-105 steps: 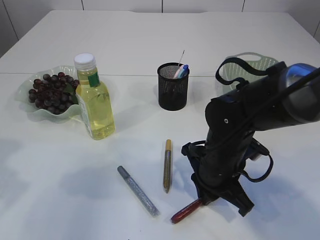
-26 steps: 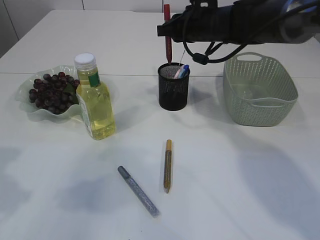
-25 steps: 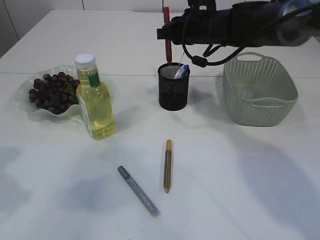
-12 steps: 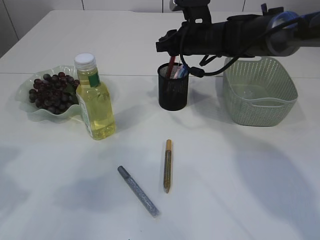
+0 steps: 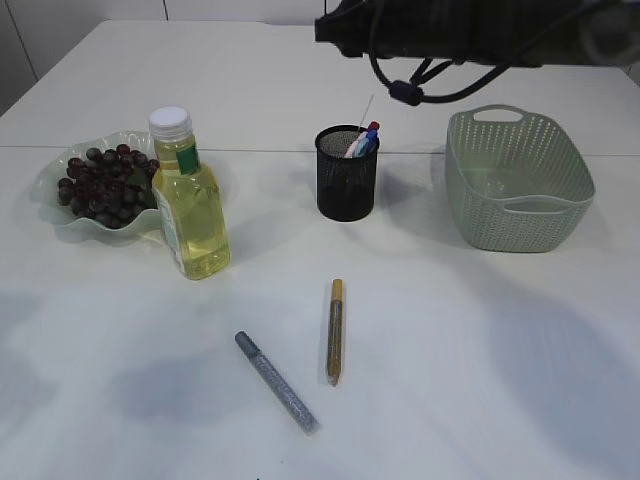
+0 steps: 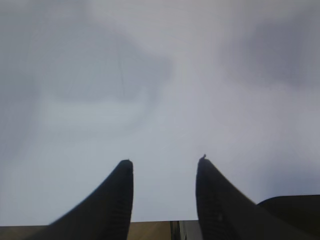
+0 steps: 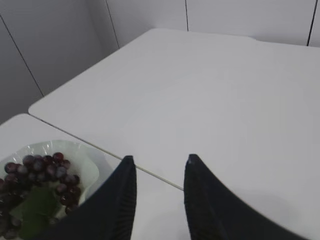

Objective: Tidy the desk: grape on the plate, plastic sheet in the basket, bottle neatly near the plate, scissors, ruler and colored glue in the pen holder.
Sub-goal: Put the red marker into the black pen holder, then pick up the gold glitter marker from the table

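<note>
The black mesh pen holder (image 5: 346, 185) stands mid-table with a red-tipped glue pen (image 5: 372, 128) and blue and pink ends poking out. I cannot tell scissors or ruler among them. A gold glue pen (image 5: 335, 330) and a silver glue pen (image 5: 277, 382) lie on the table in front. The bottle (image 5: 190, 200) of yellow liquid stands upright beside the plate (image 5: 50, 215) that holds the grape bunch (image 5: 95, 180). The plastic sheet is out of view. My right gripper (image 7: 160, 157) is open and empty, high over the far table. My left gripper (image 6: 165, 160) is open and empty over bare white surface.
The green basket (image 5: 520, 215) sits at the right. My right arm (image 5: 460, 35) stretches across the top of the exterior view, above the holder. The right wrist view catches the plate's rim (image 7: 75, 150) and the grapes (image 7: 35, 172) at lower left.
My right gripper opened and let the red glue pen drop into the pen holder. It then rose up and away from the holder. The left gripper has not moved.
</note>
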Robot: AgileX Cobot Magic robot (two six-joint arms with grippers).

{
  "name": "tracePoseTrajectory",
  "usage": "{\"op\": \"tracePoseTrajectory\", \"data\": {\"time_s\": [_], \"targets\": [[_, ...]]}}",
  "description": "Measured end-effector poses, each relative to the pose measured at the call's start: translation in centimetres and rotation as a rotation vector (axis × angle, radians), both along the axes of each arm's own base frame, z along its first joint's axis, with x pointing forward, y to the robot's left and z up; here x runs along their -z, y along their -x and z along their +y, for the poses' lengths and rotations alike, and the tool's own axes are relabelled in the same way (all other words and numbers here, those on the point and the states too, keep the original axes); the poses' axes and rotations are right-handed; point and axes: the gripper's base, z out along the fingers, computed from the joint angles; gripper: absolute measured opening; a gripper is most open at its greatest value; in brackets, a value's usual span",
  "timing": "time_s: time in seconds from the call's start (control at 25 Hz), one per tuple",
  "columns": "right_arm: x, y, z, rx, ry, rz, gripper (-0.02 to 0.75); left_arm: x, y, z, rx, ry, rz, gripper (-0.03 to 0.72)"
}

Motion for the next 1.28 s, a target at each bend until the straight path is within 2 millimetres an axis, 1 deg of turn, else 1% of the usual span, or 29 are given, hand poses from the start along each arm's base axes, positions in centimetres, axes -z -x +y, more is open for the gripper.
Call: {"op": "tracePoseTrajectory", "data": {"time_s": [0.08, 0.24, 0.48, 0.64, 0.8, 0.88, 0.96, 1.04, 1.28], "targets": [[-2.1, 1.1, -0.3, 0.006, -0.035, -0.008, 0.272, 0.0, 0.0, 0.0, 0.0, -0.001, 0.002, 0.307], [-3.7, 4.1, -1.1, 0.007, -0.056, 0.05, 0.269, 0.0, 0.0, 0.1, 0.002, -0.007, 0.002, 0.307], [-2.1, 8.9, -1.2, -0.023, -0.029, 0.175, 0.269, 0.0, 0.0, 0.1, 0.003, -0.011, 0.003, 0.307], [-1.7, 11.7, -1.0, -0.031, -0.069, 0.245, 0.269, 0.0, 0.0, 0.1, 0.003, -0.011, 0.003, 0.307], [0.0, 14.5, 0.0, -0.045, -0.116, 0.374, 0.269, 0.0, 0.0, 0.1, 0.003, -0.011, 0.003, 0.307], [1.4, 15.8, 0.5, -0.06, -0.127, 0.467, 0.269, 0.0, 0.0, 0.1, 0.003, -0.011, 0.003, 0.307], [2.6, 16.8, 0.7, -0.062, -0.136, 0.561, 0.269, 0.0, 0.0, 0.1, 0.002, -0.01, 0.005, 0.307], [3.4, 17.5, 0.8, -0.07, -0.122, 0.646, 0.269, 0.0, 0.0, 0.1, 0.002, -0.01, 0.005, 0.307], [5.1, 18.5, -0.5, 0.047, 0.014, 0.841, 0.27, 0.0, 0.0, 0.1, 0.002, -0.009, 0.005, 0.307]]}}
